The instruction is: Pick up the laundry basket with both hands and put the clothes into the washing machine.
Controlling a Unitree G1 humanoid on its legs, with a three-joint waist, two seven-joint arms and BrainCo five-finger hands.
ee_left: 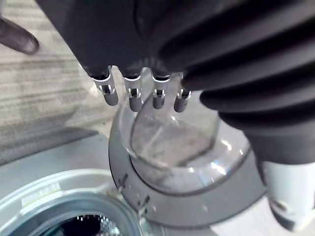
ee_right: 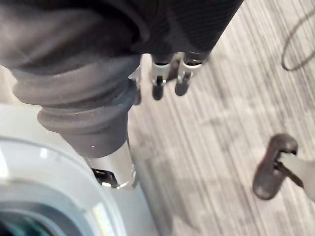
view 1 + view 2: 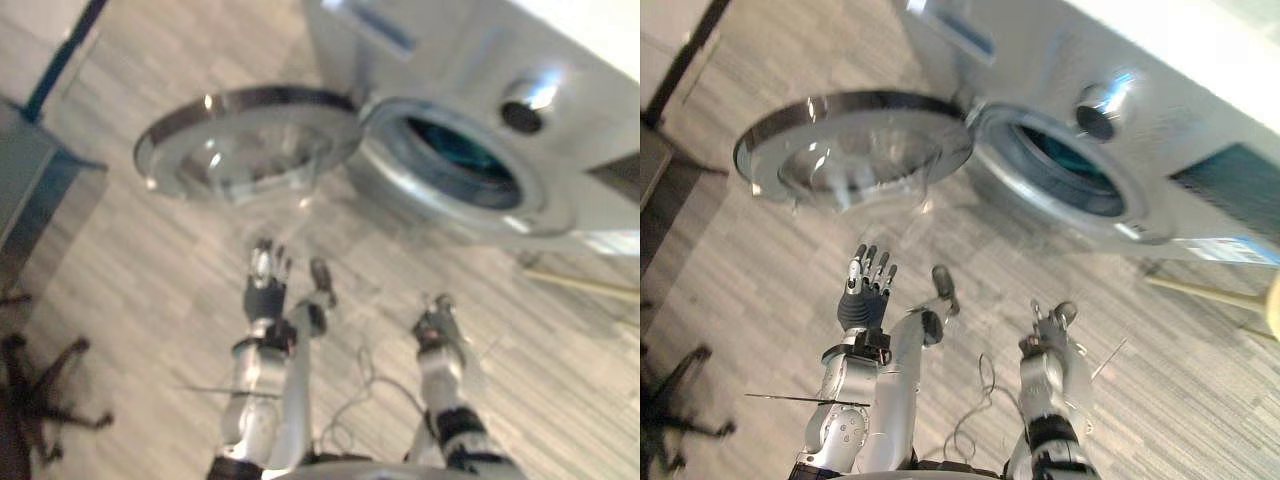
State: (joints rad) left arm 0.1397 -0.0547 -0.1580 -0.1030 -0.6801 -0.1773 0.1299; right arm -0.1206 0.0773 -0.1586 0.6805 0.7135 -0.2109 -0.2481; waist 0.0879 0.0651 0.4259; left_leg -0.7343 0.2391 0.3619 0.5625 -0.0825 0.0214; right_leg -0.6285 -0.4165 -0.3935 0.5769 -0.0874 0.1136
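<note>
Washing machine (image 3: 1200, 110), floor's far edge: door (image 3: 855, 160) swung wide. Left hand (image 3: 862, 305), right hand (image 3: 1045, 345): fingers loose, apart, empty. Handling: take the basket by both sides evenly and keep it level.

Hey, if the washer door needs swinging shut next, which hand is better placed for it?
Probably the left. The left hand points straight fingers up at the open door, which hangs on the robot's left of the drum opening. The right hand sits below that opening, farther from the door.
</note>
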